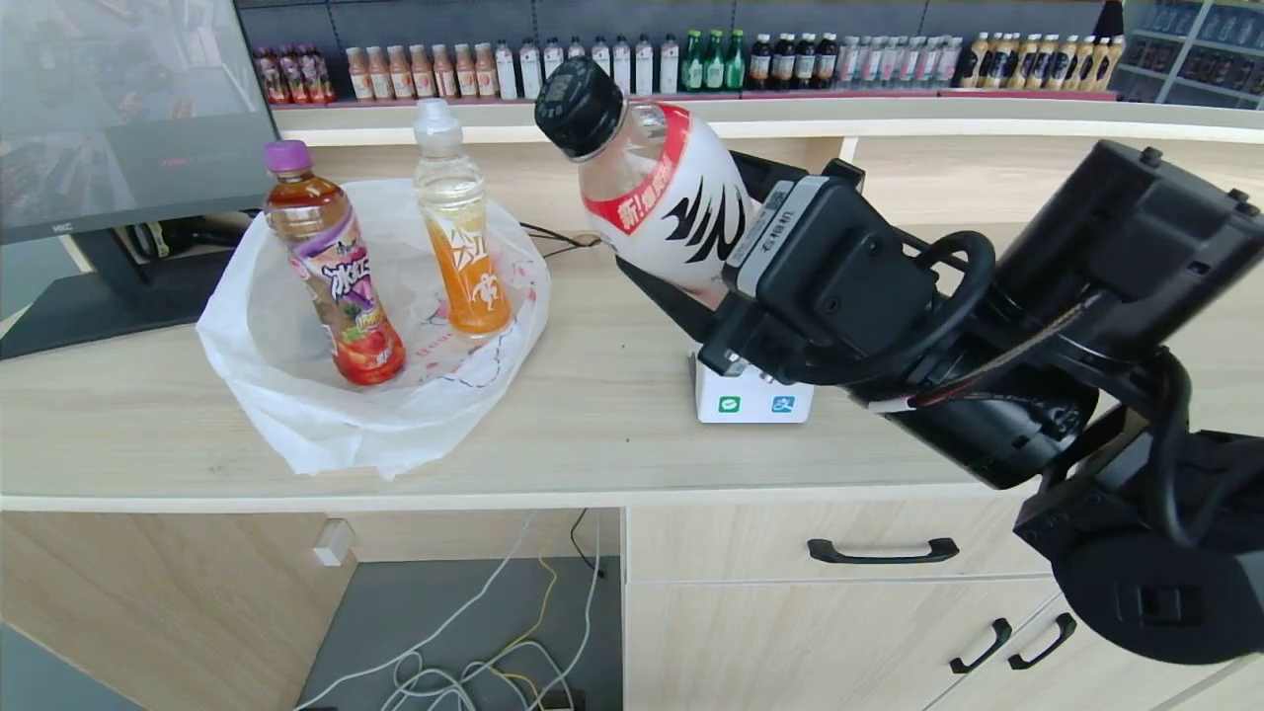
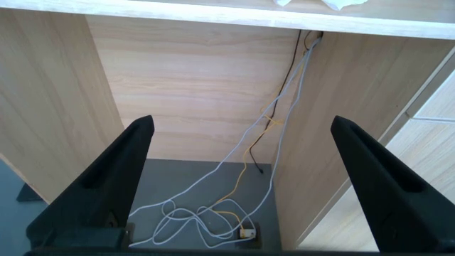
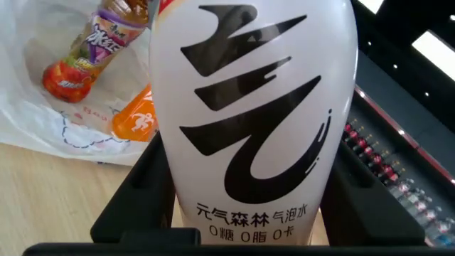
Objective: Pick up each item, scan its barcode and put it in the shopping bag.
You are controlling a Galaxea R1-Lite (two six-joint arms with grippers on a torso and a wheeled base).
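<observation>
Right jaws clenched on white bottle [image 1: 657, 197], tilted, cap toward shopping bag [image 1: 296, 415], just above scanner box [image 1: 752, 400] near table [image 1: 592, 434] front edge. Likely best: turn barcode to scanner, hold steady, then lower into bag clear of red tea bottle [image 1: 336, 267] and orange drink bottle [image 1: 459, 247]. Left jaws released, below table, above cables [image 2: 213, 213]. Light wood table; monitor [image 1: 128, 109] at far left corner; drink shelves [image 1: 691, 59] behind.

Pale wood counter [image 1: 592, 434] with a dark monitor [image 1: 118, 109] at its far left. Behind, a long shelf [image 1: 691, 99] lined with bottled drinks [image 1: 632, 64]. Below — drawers [image 1: 790, 632] with black handles [image 1: 882, 556], and white and yellow cables [image 1: 439, 679] tangled on grey floor [image 1: 395, 602] in the open bay beside them.
</observation>
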